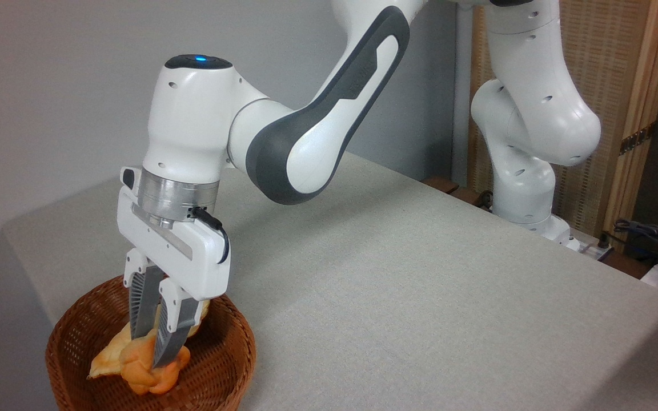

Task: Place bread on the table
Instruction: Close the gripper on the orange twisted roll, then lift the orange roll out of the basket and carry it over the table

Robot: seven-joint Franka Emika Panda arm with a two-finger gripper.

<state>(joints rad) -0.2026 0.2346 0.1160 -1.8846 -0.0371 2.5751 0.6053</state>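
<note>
Panda gripper (147, 348) fingers pinched on the orange knotted bread (149, 374), inside the wicker basket (220, 365), on the grey table (420, 297)

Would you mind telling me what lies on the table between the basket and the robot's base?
Nothing: in the camera view the grey table is bare from the basket to the robot's base; only the arm passes above it.
</note>
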